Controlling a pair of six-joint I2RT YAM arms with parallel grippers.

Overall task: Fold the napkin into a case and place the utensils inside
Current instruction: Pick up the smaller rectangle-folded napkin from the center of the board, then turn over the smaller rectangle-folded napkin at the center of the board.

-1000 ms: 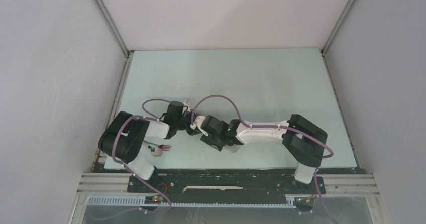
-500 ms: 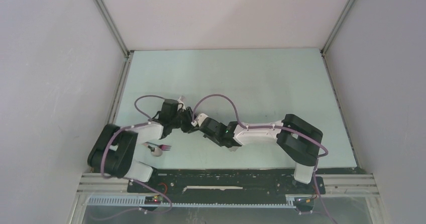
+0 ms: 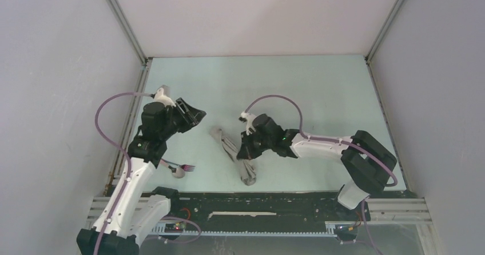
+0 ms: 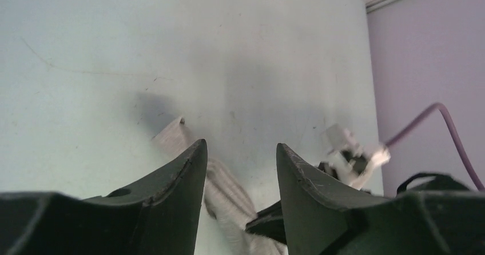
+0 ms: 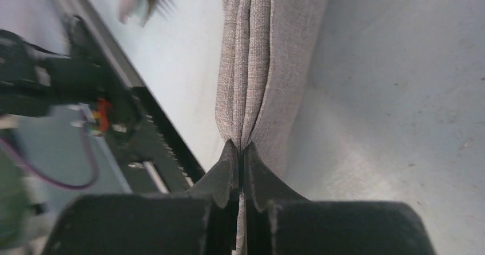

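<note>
The right gripper (image 5: 241, 150) pinches the napkin (image 5: 274, 60) tight; the left gripper (image 4: 240, 152) stands half open, empty. The left arm partly hides the utensils (image 3: 183, 168).

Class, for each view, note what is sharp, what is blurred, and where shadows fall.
Right wrist: napkin weave sharp, fork at top left blurred. Left wrist: fingers dark and soft, a shadow on the table by the napkin. Top: even light, faint shadows.

Overhead view looks down; wrist views close, both facing napkin (image 3: 247, 174).
</note>
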